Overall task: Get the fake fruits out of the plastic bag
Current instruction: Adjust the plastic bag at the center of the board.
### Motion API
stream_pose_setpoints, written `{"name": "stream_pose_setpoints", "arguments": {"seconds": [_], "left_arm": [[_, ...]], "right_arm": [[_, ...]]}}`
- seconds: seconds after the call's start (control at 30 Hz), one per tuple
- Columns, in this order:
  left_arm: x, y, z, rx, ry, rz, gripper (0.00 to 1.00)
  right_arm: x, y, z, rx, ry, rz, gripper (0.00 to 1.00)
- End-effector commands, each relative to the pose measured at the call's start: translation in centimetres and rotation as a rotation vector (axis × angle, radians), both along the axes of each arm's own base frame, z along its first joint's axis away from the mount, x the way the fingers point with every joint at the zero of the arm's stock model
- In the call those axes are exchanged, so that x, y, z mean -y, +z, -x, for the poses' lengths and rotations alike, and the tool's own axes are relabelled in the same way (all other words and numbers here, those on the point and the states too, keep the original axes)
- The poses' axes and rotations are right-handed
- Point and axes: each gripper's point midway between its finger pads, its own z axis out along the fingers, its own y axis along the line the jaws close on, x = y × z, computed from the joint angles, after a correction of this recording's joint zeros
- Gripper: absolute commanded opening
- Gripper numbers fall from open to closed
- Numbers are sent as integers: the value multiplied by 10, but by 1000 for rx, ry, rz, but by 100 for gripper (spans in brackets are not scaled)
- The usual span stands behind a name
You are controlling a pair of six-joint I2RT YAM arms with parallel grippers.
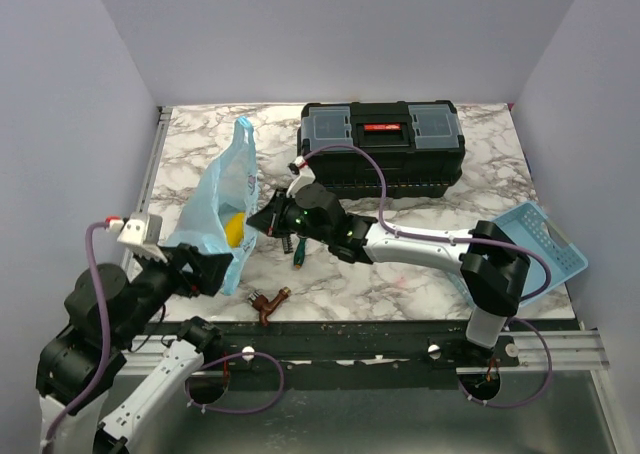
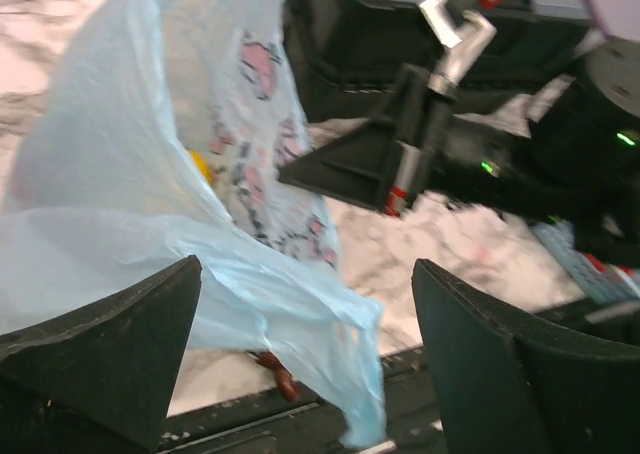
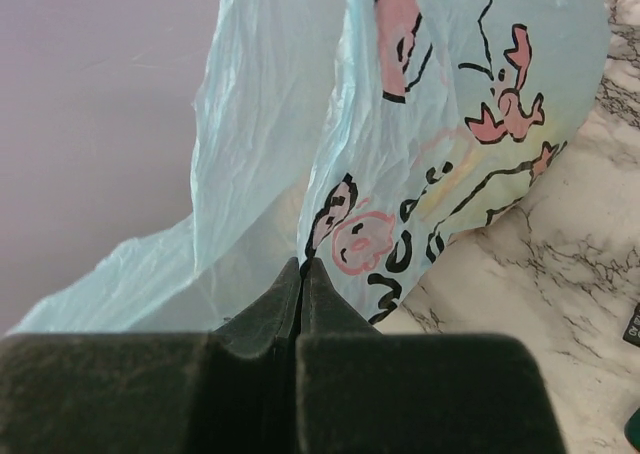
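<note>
Finding the plastic bag (image 1: 212,209) on the left half of the table (image 1: 400,284), long axis running from far to near. Seeing the yellow fruit (image 1: 233,230) through the bag's open mouth about midway along, just left of the right pincer (image 3: 300,269). Pressing that pincer's jaws fully together at the bag's right edge; cannot tell whether film is caught. Spreading the left pincer (image 2: 305,269) wide at the near corner, film draped between, nothing gripped. Judging the right arm nearer the fruit.

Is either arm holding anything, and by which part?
The right gripper appears to pinch the plastic bag by its side edge; the left gripper is open, holding nothing.
</note>
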Motion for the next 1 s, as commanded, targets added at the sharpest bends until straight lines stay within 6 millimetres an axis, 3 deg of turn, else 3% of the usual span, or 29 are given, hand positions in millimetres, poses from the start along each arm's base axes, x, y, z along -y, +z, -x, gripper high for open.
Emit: {"name": "stream_pose_setpoints", "arguments": {"seconds": [0.0,0.17,0.3,0.63,0.7,0.8,0.87,0.97], "left_arm": [[-35,-20,-51,-47,252,-226,88],[-41,-37,-97,-23,403,-286,98],[-42,-57,-124,-48,447,-392,99],[-40,-121,-151,-216,484,-516,94],[-46,-129,-153,-224,512,-541,87],[-53,-131,-155,-217,548,-546,64],[-55,-127,-156,-193,558,-530,45],[-54,-115,-157,-125,544,-496,28]], "right_arm": [[9,6,5,34,2,-11,1],[21,5,7,38,-21,-2,1],[26,0,8,35,-29,15,1],[31,-6,9,39,-32,43,1],[33,-8,9,41,-35,51,1],[39,-11,8,49,-47,70,1],[45,-15,6,56,-68,92,1],[57,-27,-1,62,-122,147,1]]}}
